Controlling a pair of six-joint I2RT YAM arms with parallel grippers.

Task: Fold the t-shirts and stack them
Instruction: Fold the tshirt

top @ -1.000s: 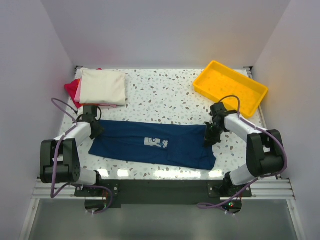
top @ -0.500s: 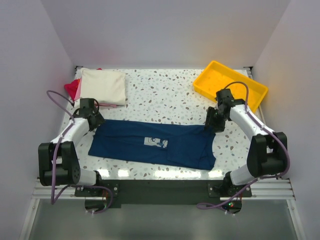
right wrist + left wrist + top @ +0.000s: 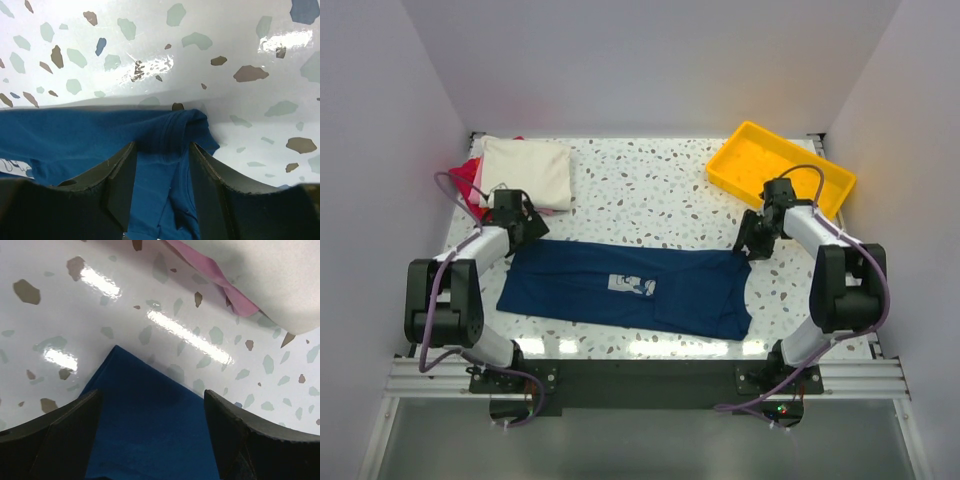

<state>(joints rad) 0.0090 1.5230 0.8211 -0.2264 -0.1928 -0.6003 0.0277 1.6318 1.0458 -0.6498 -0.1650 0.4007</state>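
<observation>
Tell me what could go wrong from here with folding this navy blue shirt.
The navy blue cloth t-shirt is bunched at the corner between the open fingers of the right gripper; closing there may trap a wrinkle in the fold. The left gripper hangs open near the folded cream shirt and could snag it.

Bright light from above: white glare streaks on my glossy table [image 3: 190, 335]. Soft shadows only. Wrist views are sharp mid-frame, my fingers [image 3: 55, 440] dark and blurred.
</observation>
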